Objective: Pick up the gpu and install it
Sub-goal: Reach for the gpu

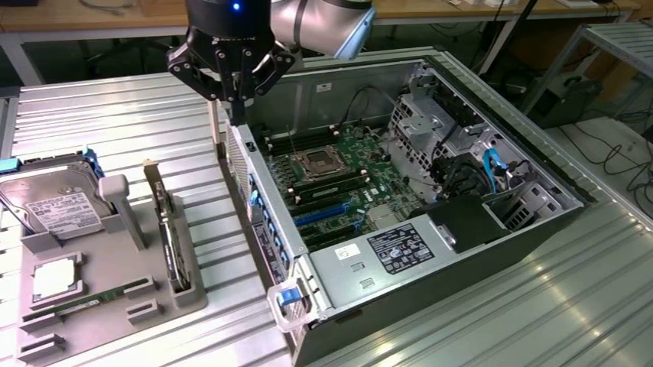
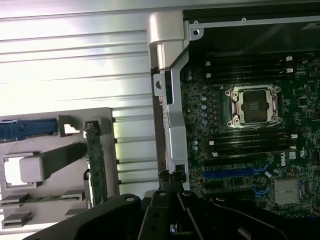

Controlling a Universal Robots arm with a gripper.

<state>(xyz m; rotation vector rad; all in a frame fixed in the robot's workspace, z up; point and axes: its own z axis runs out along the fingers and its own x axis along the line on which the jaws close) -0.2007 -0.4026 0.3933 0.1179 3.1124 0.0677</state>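
Note:
The gpu (image 1: 170, 229) is a thin green card standing on edge in a slot of the grey holder (image 1: 107, 264), at the exterior view's left. In the wrist view the gpu (image 2: 95, 160) shows edge-on in the holder (image 2: 75, 150). My gripper (image 1: 237, 115) hangs over the rear wall of the open computer case (image 1: 449, 252), its fingers shut and nothing between them. It is up and to the exterior view's right of the gpu, well apart from it. In the wrist view the gripper (image 2: 172, 197) sits above the case's metal rear edge (image 2: 170, 100).
A silver hard drive (image 1: 51, 202), a CPU (image 1: 56, 277) and a RAM stick (image 1: 87, 302) also rest in the holder. Inside the case lie the motherboard (image 1: 337, 172) with blue slots (image 1: 324, 214), the CPU socket (image 2: 252, 105), drive cages and cables (image 1: 490, 172). Ribbed metal table all around.

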